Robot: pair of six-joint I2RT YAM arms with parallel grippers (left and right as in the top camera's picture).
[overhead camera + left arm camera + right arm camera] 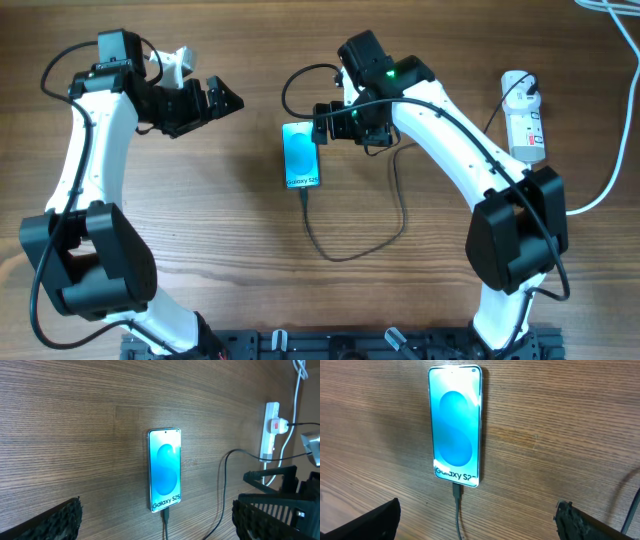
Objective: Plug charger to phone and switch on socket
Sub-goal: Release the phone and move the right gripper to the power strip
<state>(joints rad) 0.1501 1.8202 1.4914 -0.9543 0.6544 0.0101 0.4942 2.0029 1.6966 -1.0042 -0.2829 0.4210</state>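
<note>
I see left gripper (222,100) and right gripper (328,122) wide, empty; right could snag thin dark grey cable (340,255) mid-frame, unplugging blue-lit smartphone (301,155).

Wood-grain table (200,200) seen from above and from two close, low angles.

The table top is a warm mid-brown board with fine, straight grain in lighter and darker streaks. From overhead the grain runs side to side and the surface fills nearly the whole picture. In the left wrist view the same grain slants gently across the picture, with one faint, slightly paler rectangular patch in the upper middle. In the right wrist view the grain shows up close, and a pale sheen of reflected light lies toward the lower left corner. Along the table's near edge, at the bottom of the overhead view, runs a black mounting rail (300,348), carrying small light-grey fittings too small to make out.
</note>
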